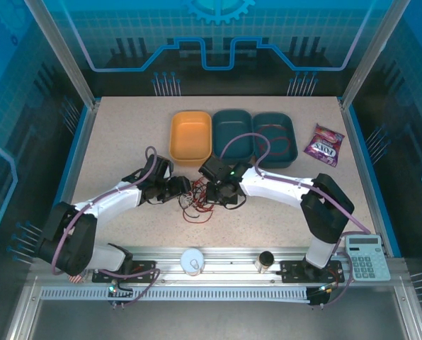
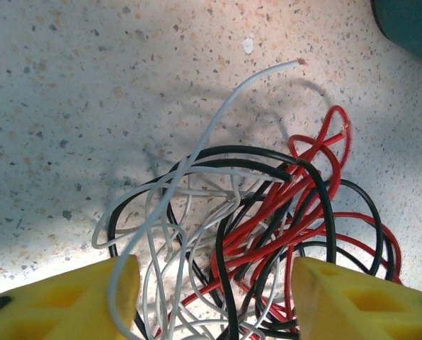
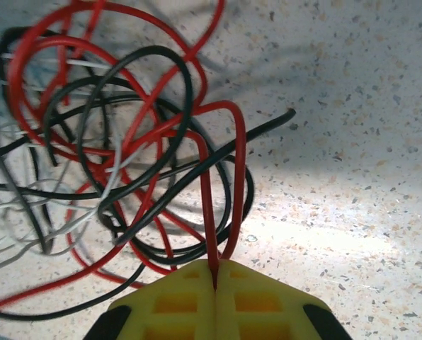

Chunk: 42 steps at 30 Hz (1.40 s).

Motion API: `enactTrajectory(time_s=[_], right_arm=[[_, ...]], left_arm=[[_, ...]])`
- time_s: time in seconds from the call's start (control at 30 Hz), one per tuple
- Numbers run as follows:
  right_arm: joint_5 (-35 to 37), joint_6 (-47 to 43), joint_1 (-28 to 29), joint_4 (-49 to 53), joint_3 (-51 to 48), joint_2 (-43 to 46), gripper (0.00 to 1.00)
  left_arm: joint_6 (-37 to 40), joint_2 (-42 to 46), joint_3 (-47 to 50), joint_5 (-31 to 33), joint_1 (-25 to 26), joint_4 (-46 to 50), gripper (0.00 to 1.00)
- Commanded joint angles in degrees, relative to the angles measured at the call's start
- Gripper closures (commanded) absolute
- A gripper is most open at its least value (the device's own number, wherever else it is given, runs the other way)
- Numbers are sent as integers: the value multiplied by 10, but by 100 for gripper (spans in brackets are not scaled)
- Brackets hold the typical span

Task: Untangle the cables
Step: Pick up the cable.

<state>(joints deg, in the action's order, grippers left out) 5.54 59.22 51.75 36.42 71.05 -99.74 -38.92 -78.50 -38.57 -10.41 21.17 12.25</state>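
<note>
Looking at the wrist views: your right gripper (image 3: 215, 275) is pinched tight on a loop of the red cable (image 3: 209, 234). Its jaws are fully together, and the strand rises straight out of the seam between them.

Your left gripper (image 2: 211, 283) has its jaws apart, straddling the near side of the tangle (image 1: 195, 204), with nothing clamped. The white cable (image 2: 267, 70) drapes against the finger (image 2: 119, 287) on that view's left side, and its free end lies on bare table (image 1: 119, 134) beyond the pile.

The black cable (image 3: 189, 88) loops through both red and white. One black end lies loose on the table, just right of the pinched red loop.

From the top view, all three cables sit in one knotted pile, flat on the table. The pile is mid-table between your two grippers, near the orange bin (image 1: 190, 134) on its front side. Two teal bins (image 1: 232, 131) sit in a row beside the orange one. The snack bag (image 1: 324, 144) and calculator (image 1: 367, 256) are off to the right, well apart from the pile.
</note>
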Motion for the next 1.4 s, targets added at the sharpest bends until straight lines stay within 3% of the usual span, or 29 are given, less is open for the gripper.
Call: enactTrajectory(time_s=[0.0, 0.27, 0.63, 0.93, 1.17, 1.37], right_arm=[[8, -14, 8, 13, 23, 36, 96], [47, -40, 7, 48, 38, 76, 95], [112, -63, -16, 109, 46, 144, 98], [128, -105, -47, 140, 56, 201, 100], [160, -137, -56, 193, 104, 219, 100], [144, -186, -57, 200, 164, 225, 100]], left_arm=[[-2, -7, 9, -10, 3, -4, 50], [-14, -13, 12, 10, 1, -1, 77], [-25, 0, 22, 33, -13, 11, 97], [-19, 14, 25, 44, -45, 26, 100], [-3, 23, 18, 46, -72, 42, 100], [5, 34, 17, 37, -80, 40, 100]])
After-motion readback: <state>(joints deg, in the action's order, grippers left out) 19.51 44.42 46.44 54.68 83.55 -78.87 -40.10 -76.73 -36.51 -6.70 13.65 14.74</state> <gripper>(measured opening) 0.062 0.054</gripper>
